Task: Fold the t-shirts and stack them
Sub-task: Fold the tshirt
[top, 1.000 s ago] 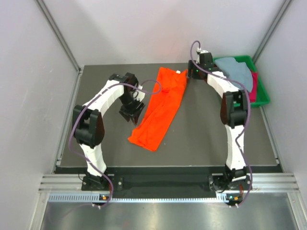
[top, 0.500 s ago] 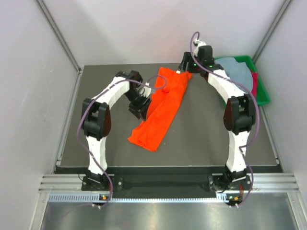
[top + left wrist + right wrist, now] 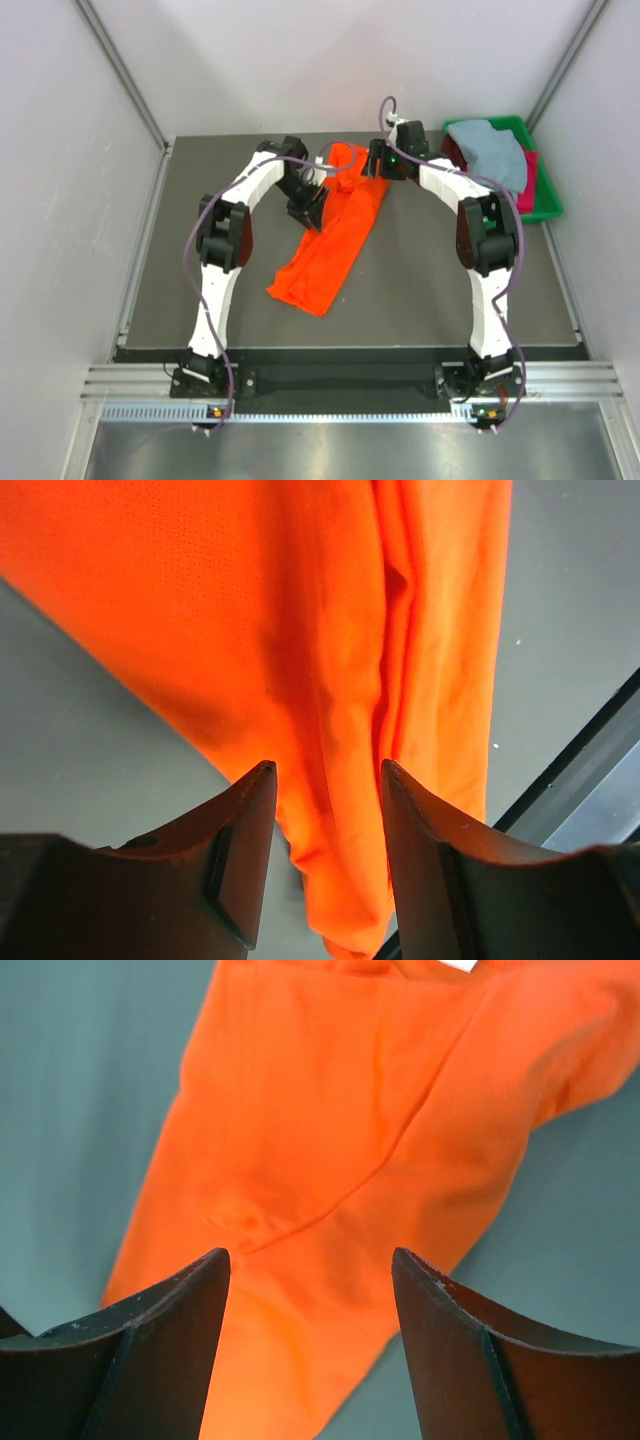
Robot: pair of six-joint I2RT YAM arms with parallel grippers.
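My left jaws and right jaws, both released and empty, have swung in over the long left edge and the tray end of the orange shirt [image 3: 335, 228], where it lies on the desk [image 3: 430, 290], so I judge a pinch for the next fold is due.

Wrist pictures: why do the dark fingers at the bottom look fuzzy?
Left wrist view: the left gripper sits very near the lens, so its edges go soft, while the orange t-shirt shows its weave. Right wrist view: the right gripper looks soft too. Top view: evenly lit, sharp.
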